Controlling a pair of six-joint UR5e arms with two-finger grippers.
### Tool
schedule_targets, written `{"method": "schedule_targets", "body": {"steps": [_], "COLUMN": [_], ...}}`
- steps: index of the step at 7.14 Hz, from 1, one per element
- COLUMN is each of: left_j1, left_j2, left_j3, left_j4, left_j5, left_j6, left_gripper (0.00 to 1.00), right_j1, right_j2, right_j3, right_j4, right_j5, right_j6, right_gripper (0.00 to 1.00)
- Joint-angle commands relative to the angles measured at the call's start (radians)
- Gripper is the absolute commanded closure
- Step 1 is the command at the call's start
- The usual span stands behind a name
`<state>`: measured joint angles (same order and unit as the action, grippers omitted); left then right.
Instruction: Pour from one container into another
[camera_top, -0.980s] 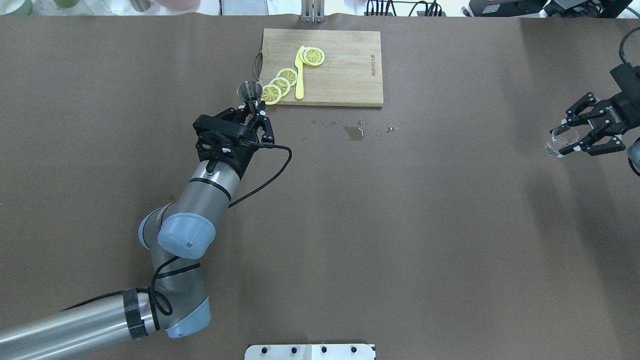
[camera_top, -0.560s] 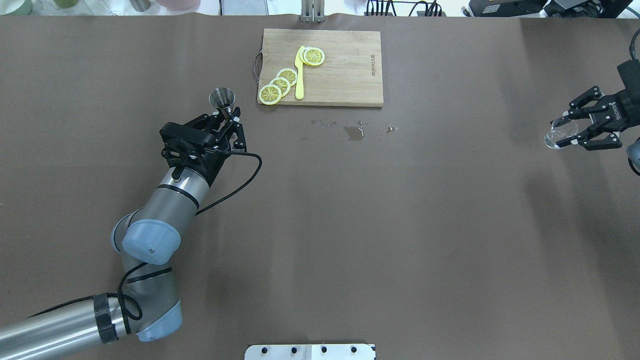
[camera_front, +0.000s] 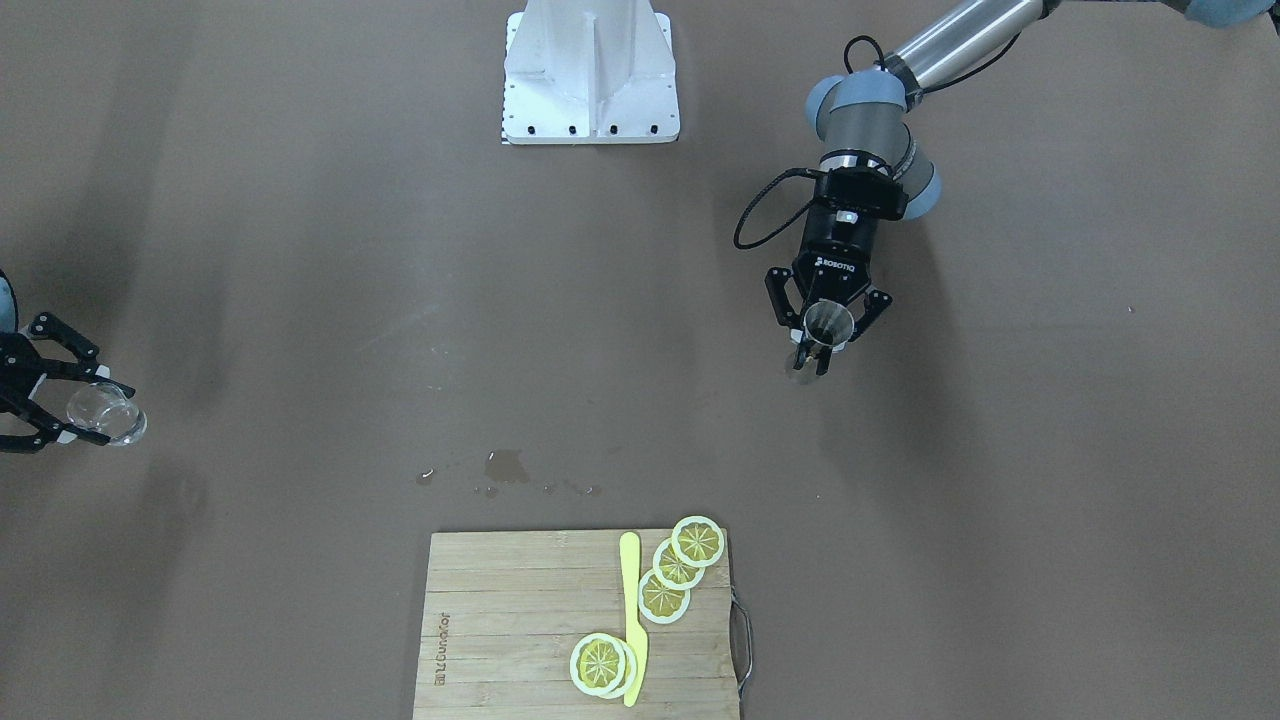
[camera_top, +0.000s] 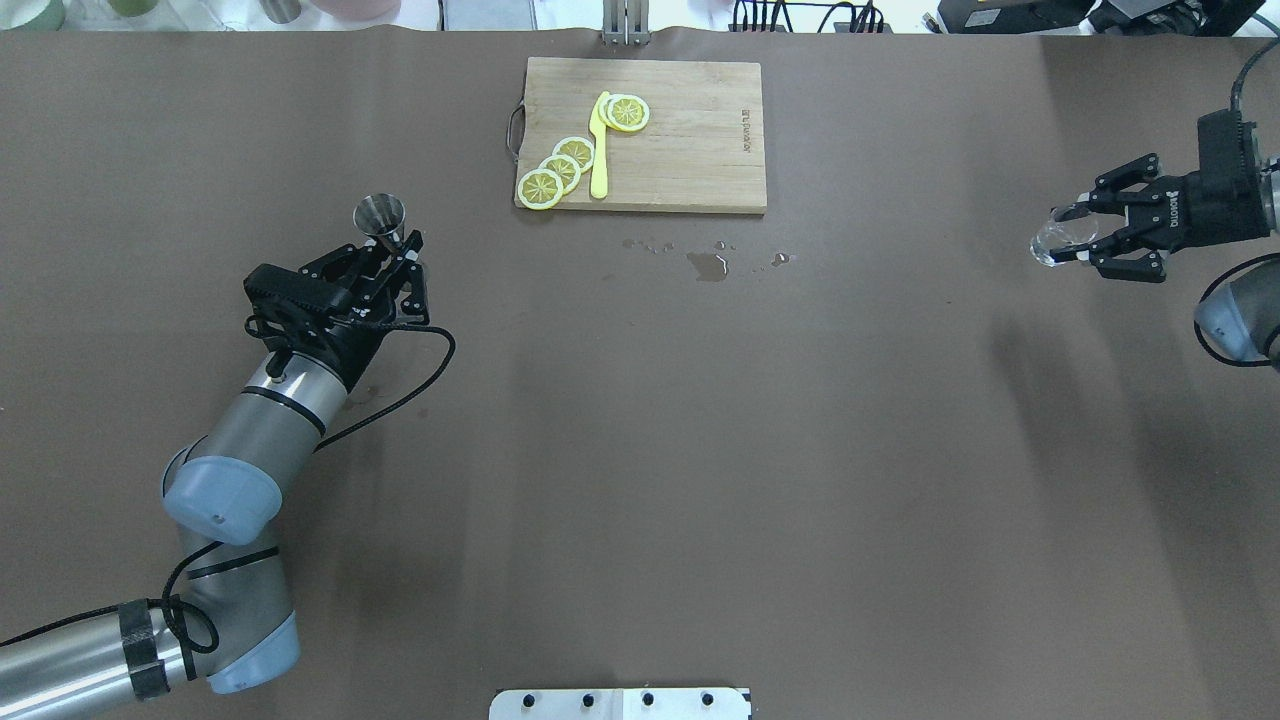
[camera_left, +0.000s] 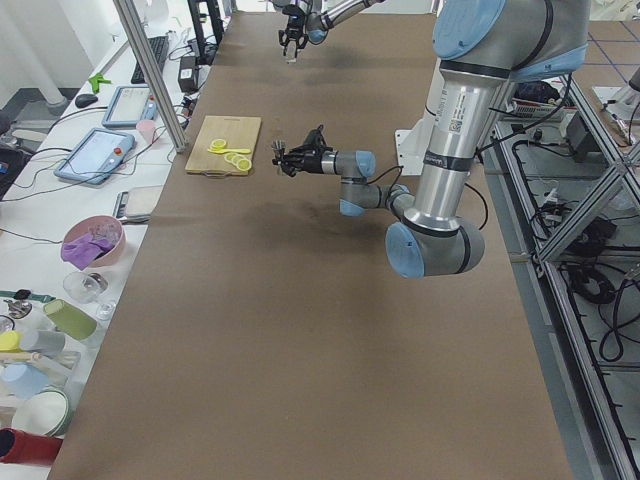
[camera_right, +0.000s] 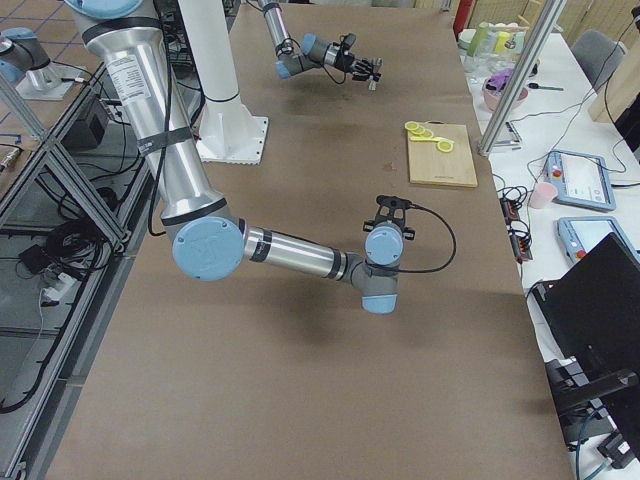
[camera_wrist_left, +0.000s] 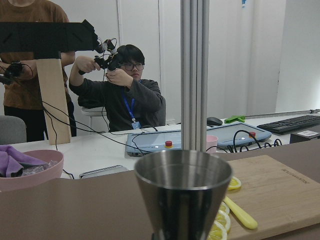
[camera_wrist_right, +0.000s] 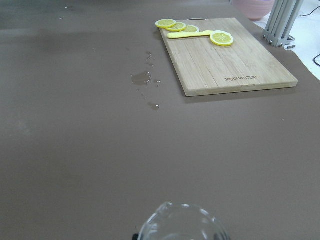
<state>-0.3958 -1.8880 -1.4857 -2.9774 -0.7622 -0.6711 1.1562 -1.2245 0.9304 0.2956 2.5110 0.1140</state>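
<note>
At the left, the left gripper (camera_top: 398, 252) is clamped on the waist of the jigger (camera_top: 380, 213), which stands upright and seems clear of the table (camera_top: 700, 450). Mid-table, a small puddle (camera_top: 708, 265) lies just near of the cutting board (camera_top: 690, 150) with its lemon slices (camera_top: 560, 170). At the far right, the right gripper (camera_top: 1077, 232) is closed around the glass (camera_top: 1050, 240) — the 2 vessels are well apart. This looks like the carry; next they must meet, with the jigger tipped over the glass's mouth. Beyond the far edge there are desks, and 2 people (camera_wrist_left: 127, 95) watch.
</note>
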Motion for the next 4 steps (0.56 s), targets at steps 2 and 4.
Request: {"method": "schedule_targets", "body": {"steps": [2,4], "left_j1": [-0.001,-0.001], "left_j2": [0.020,0.018], "left_j3": [-0.002,-0.001], "left_j4": [-0.015,-0.006], "left_j5": [0.006,0.008], "left_j6": [0.002,0.004], "left_gripper": [1.00,1.00], "right_j1": [-0.116,-0.209], "right_j2": [-0.033,-0.123], "right_j3": [0.056,0.155], "right_j4": [0.080,0.105], "right_j5": [-0.177,-0.327], "right_j6": [0.136,0.215], "right_gripper": [1.00,1.00]}}
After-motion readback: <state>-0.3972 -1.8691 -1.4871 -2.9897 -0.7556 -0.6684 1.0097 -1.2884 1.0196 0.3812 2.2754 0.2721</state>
